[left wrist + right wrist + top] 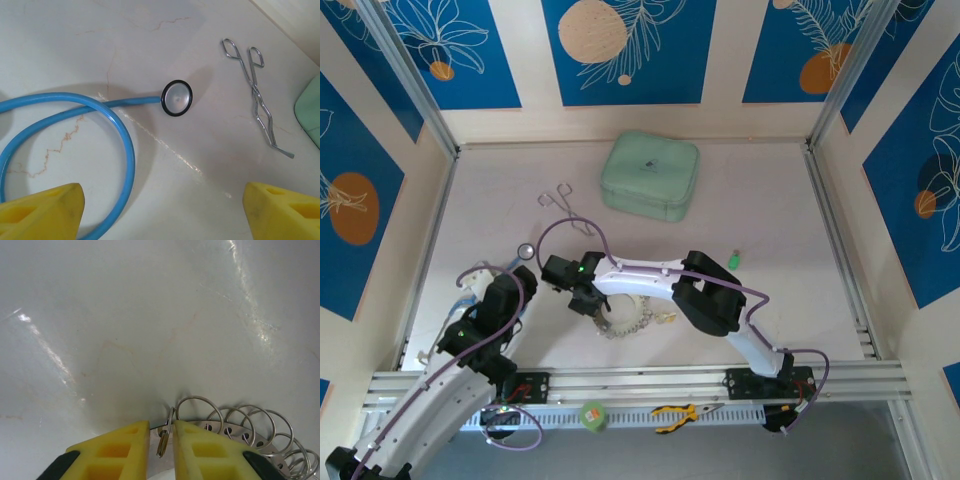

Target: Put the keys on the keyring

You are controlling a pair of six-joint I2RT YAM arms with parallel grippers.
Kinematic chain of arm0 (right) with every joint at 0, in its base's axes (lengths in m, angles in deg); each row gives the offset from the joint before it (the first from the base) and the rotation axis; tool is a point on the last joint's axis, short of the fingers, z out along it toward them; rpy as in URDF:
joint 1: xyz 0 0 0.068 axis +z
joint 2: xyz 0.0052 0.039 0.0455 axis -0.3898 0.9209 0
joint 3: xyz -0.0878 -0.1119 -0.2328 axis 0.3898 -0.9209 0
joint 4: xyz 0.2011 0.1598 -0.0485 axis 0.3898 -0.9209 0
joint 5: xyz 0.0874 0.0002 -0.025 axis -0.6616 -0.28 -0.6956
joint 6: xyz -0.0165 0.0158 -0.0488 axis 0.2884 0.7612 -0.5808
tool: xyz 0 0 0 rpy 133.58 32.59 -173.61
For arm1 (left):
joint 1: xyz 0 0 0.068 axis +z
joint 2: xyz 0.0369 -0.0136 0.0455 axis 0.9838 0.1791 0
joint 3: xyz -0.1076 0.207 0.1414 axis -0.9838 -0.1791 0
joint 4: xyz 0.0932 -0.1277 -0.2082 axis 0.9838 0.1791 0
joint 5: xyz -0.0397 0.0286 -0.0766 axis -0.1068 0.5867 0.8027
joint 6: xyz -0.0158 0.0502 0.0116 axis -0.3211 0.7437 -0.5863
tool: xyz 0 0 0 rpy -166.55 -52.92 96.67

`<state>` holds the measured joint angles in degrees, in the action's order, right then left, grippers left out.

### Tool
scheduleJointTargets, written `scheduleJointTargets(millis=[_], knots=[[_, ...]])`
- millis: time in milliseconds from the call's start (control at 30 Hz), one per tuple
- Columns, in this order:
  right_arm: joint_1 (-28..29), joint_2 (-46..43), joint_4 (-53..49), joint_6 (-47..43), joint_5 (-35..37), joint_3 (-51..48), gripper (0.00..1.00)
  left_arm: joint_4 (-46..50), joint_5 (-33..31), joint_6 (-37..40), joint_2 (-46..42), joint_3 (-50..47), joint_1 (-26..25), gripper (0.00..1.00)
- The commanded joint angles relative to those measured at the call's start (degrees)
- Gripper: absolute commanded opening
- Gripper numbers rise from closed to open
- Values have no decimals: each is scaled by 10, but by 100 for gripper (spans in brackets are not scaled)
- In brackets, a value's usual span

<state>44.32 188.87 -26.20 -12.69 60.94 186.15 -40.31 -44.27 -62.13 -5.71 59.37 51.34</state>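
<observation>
The keyring point(632, 325) lies on the white table near the front, a silver ring fringed with small loops. My right gripper point(592, 305) is at its left edge. In the right wrist view the gripper point(161, 424) has its yellow fingers drawn close on either side of one small loop point(164, 437) that stands edge-on between them, with a thin gap still showing. More loops of the keyring point(220, 427) fan out to the right. The yellow-headed key point(669, 318) lies just right of the ring. The green-headed key point(733, 260) lies farther right. My left gripper point(165, 215) hangs open over the stethoscope.
A blue-tubed stethoscope point(177, 98) curls under the left arm, with silver forceps point(255, 95) beyond it. A pale green case point(650, 175) sits at the back. Yellow-handled pliers point(680, 412) lie on the front rail.
</observation>
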Motion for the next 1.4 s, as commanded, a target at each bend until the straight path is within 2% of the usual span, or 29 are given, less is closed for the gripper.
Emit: scheduleJointTargets(millis=[0, 267, 400, 600, 833, 967, 1133, 1233, 1367], knots=[[-4, 11, -16, 7, -7, 23, 16, -2, -5, 6, 0, 11, 6, 82], [-6, 5, -7, 9, -24, 21, 2, 2, -7, 9, -1, 14, 5, 82], [-10, -28, 29, 11, -23, -7, 0, 6, -13, 22, -4, 18, 6, 82], [-32, -157, 179, -11, -110, -142, 0, -64, 16, 144, -7, 9, 5, 87], [-93, -291, 283, -40, -259, -276, 0, -213, 150, 347, 1, 14, 5, 85], [-140, -355, 327, -67, -352, -340, 0, -268, 223, 438, 25, 37, 5, 78], [-200, -423, 377, -101, -445, -404, 0, -291, 328, 547, 65, 79, 5, 65], [-227, -460, 416, -131, -484, -447, 0, -293, 395, 623, 75, 91, 5, 64], [-255, -486, 420, -170, -544, -469, 0, -287, 495, 729, 68, 84, 4, 63]])
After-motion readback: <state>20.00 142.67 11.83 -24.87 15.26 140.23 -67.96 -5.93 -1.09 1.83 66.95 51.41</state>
